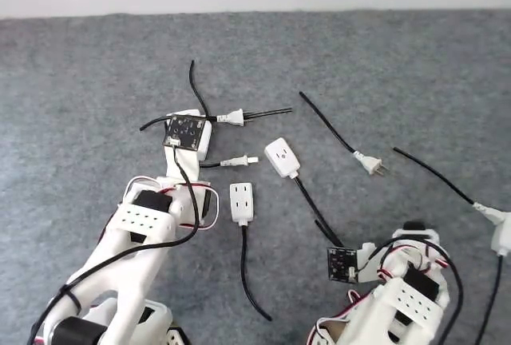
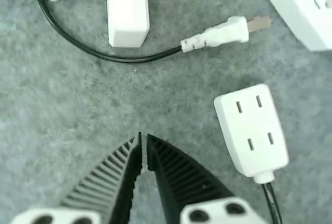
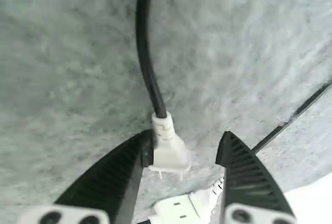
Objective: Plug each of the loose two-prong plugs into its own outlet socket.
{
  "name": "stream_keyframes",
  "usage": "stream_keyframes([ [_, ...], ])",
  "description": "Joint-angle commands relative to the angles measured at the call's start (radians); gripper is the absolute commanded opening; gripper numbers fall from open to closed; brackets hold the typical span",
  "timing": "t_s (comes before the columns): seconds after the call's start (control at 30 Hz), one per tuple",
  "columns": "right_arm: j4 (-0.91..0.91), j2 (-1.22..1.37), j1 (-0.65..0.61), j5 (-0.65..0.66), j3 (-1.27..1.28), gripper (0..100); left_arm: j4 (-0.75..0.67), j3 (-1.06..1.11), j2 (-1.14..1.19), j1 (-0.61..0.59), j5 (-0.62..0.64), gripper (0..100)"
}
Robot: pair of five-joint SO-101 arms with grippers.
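**Grey felt surface** (image 1: 96, 65): carries every item listed.

**Right gripper** (image 3: 187, 140): on the arm at the surface's near right corner. Fingers are spread wide astride the black-corded plug (image 3: 168, 151), one finger just beside its body, the other well apart. Nothing is clamped. Step in hand, by judgement: the pick-up of this plug. The next move calls for closing squarely on the body, clear of the prongs, then carrying it to a free socket.

**Left gripper** (image 2: 143, 140): fingers all but closed, holding nothing, above bare felt beside the centre socket (image 2: 251, 128).

**Centre socket**: mid-surface, slots up, cord toward the near edge.

**Angled socket** (image 1: 281, 157): just beyond it, toward the right edge. Both sockets are vacant.

**Black-corded plug**: appears to lie flat. Long axis in line with its cord (image 3: 147, 53); prongs (image 3: 171, 173) face the wrist.

**Centre plug** (image 1: 239, 160): on the centre socket's far side. Long axis parallel to the far edge; prongs point toward the right edge, at the angled socket.
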Motion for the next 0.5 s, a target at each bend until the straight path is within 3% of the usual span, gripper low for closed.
stream_keyframes([
  [0.0, -0.033, -0.004, -0.005, 0.017, -0.012, 19.9, -0.025, -0.005, -0.023, -0.006, -0.008, 1],
  [0.33, -0.025, -0.001, -0.065, 0.018, 0.028, 19.5, -0.025, -0.005, -0.023, -0.006, -0.008, 1],
  [0.47, -0.025, -0.002, -0.071, 0.018, 0.046, 12.0, -0.025, -0.005, -0.023, -0.006, -0.008, 1],
])
